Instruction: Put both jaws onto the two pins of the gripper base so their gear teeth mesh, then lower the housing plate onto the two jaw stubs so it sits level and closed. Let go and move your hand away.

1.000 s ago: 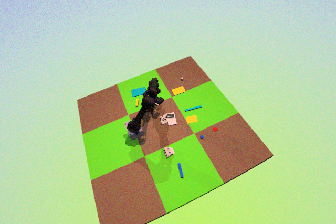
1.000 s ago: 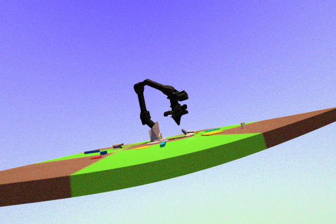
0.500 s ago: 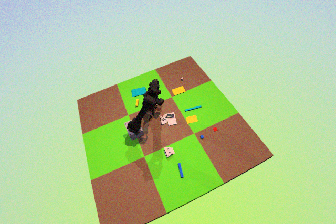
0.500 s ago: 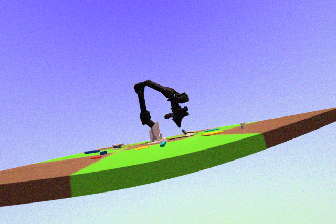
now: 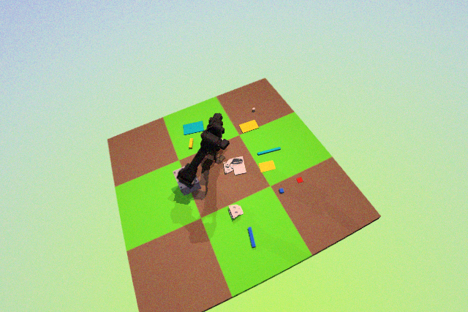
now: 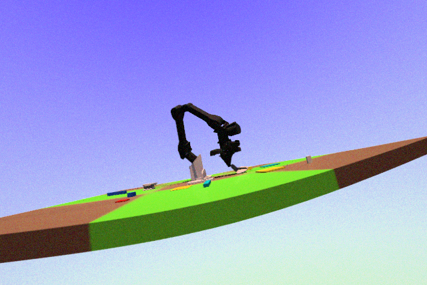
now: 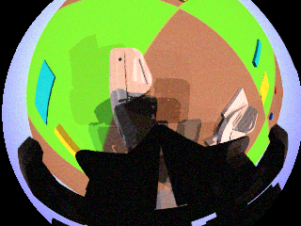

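Observation:
The gripper base lies near the middle of the board. A pale part with a dark grey pad lies on or against it; I cannot tell whether it sits on a pin. The loose jaw is pale pink with a grey end, and the arm mostly hides it in the top view. The housing plate lies apart from the base, two dark spots on its top. My gripper is shut and empty, pointing down close to the loose jaw's grey end; contact cannot be told.
A teal plate and a small yellow bar lie beyond the arm. Yellow plates, a teal bar, a blue cube, a red square and a blue bar lie around the base and housing plate.

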Robot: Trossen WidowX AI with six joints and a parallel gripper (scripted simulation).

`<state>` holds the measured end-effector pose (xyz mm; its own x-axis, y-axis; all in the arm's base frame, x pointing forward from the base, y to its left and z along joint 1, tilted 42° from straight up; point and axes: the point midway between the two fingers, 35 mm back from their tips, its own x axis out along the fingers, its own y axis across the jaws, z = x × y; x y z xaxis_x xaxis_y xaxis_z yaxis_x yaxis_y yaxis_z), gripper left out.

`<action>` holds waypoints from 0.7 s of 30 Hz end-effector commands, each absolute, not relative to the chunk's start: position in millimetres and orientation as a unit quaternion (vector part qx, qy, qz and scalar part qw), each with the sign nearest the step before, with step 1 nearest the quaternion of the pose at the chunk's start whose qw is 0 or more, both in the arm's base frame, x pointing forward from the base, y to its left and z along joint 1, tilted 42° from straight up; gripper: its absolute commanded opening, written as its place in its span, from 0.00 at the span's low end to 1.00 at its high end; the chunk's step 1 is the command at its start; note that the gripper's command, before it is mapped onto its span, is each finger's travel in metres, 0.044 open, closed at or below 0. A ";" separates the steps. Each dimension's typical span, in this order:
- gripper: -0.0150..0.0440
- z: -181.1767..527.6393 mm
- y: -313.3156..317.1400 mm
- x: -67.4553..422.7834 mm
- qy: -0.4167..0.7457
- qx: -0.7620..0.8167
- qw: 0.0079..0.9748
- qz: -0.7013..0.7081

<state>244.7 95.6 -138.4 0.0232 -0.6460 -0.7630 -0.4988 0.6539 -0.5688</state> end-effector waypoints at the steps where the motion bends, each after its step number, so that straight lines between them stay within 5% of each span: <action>1: 0.25 -143.5 90.2 244.1 0.696 -0.415 0.583 -0.063; 21: 0.25 -159.8 92.0 237.7 0.696 -0.414 0.584 -0.062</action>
<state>240.1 87.8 -156.2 0.0264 -0.6518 -0.7579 -0.5034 0.6464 -0.5734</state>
